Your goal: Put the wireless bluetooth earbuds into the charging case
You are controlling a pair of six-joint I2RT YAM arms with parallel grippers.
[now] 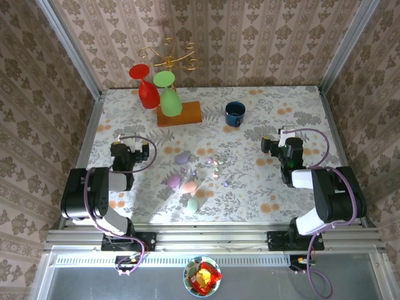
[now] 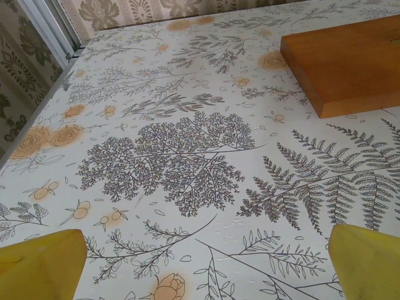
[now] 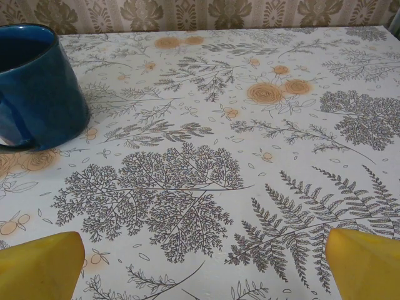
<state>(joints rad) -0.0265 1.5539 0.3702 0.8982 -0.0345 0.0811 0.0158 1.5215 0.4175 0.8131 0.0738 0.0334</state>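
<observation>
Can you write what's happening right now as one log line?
stage: not started | left jaws: open, empty | right jaws: open, empty | earbuds: loose on table | cases: lying mid-table

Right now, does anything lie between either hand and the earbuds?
For the left hand, the purple case lies on the straight line to the earbuds. For the right hand, nothing visible does, just bare tablecloth.

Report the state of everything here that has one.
left gripper, open, empty
right gripper, open, empty
earbuds, loose on table, uncased
charging cases, lying on table, lids unclear
blue mug, upright
red glass, upside down
green glass, upside down
</observation>
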